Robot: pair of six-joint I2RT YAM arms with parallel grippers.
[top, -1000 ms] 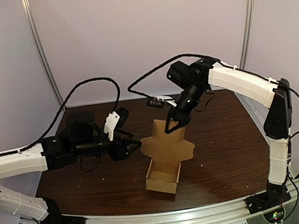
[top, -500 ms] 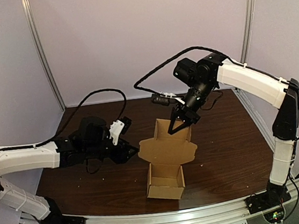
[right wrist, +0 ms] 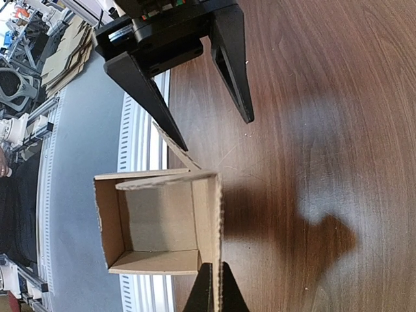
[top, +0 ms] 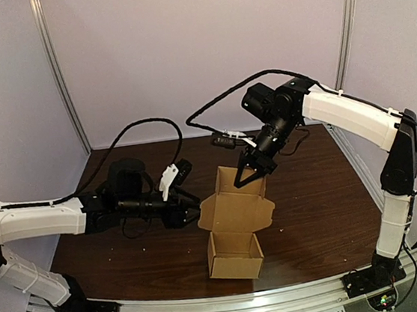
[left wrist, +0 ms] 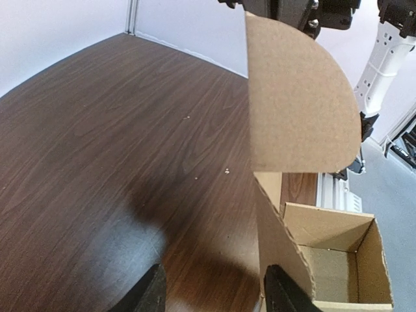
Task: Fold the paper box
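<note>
Table [top: 316,208] free right of box [top: 236,262], left hand [top: 193,209] beside it — right hand [top: 246,179] atop rear flap

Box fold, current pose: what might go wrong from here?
1. The right tool pinches only the thin top edge of the brown cardboard box; the grip may slip or crease it.
2. The open left tool sits beside the rounded side flap; nothing pins the base, so a push might slide the box toward the near edge of the dark wooden table.

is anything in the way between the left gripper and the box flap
Nothing visible. The left gripper, jaws open, sits right at the paper box's side flap, with only bare table nearby. The right gripper pinches the lid's top edge.
</note>
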